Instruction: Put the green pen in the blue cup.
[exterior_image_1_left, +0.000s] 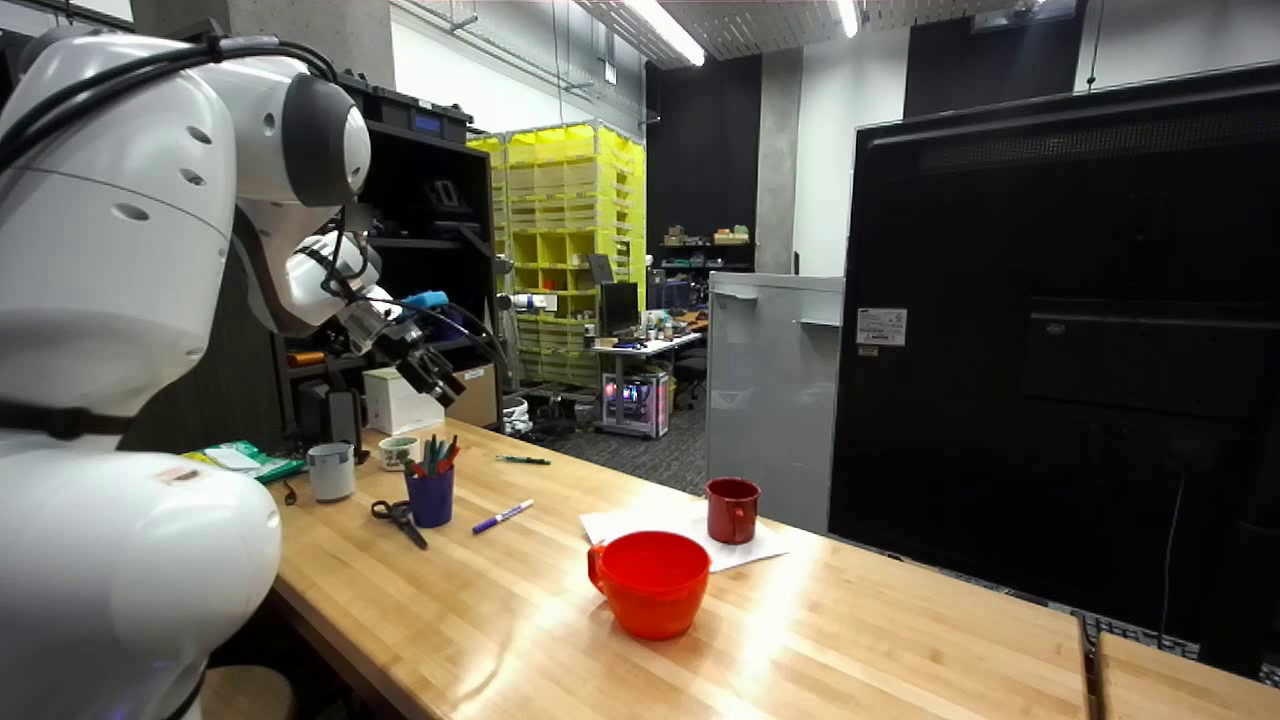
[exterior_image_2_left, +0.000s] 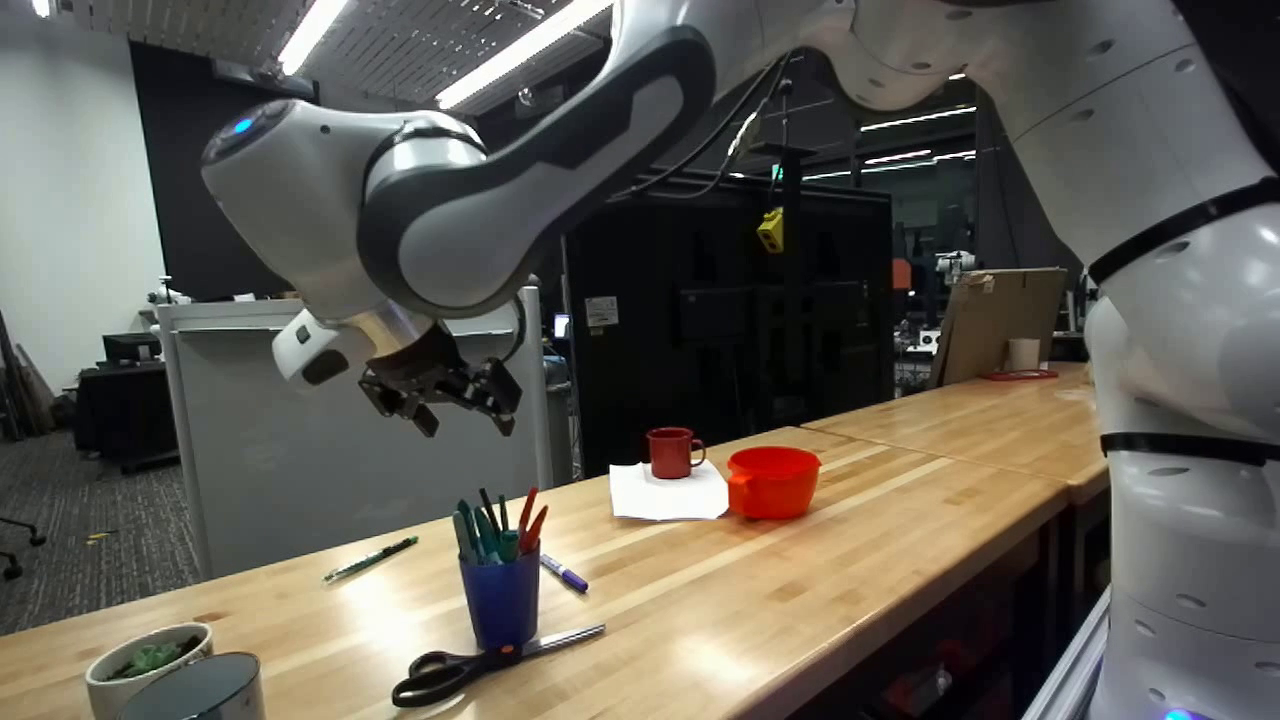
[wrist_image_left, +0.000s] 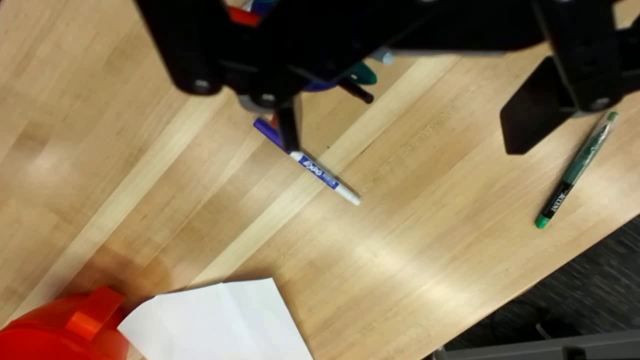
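Observation:
The green pen (wrist_image_left: 577, 170) lies flat near the table's far edge in the wrist view, and the same pen (exterior_image_2_left: 370, 559) shows in an exterior view. Upright on the table stands the blue cup (exterior_image_2_left: 503, 602), filled with several pens, markers and red-handled items. In the wrist view my gripper's body covers most of that cup. My gripper (wrist_image_left: 405, 125) hangs well above the tabletop, jaws spread wide with nothing between them. An exterior view has the gripper (exterior_image_2_left: 466, 425) in the air, above the level of the cup's contents.
A purple-capped marker (wrist_image_left: 320, 172) lies near the cup. Black scissors (exterior_image_2_left: 460, 672) rest at the cup's base. The red bowl (exterior_image_2_left: 773, 482) and dark red cup (exterior_image_2_left: 670, 453) on white paper (exterior_image_2_left: 668, 498) stand farther along. A grey mug (exterior_image_1_left: 331, 472) and small plant pot (exterior_image_1_left: 399, 453) stand nearby.

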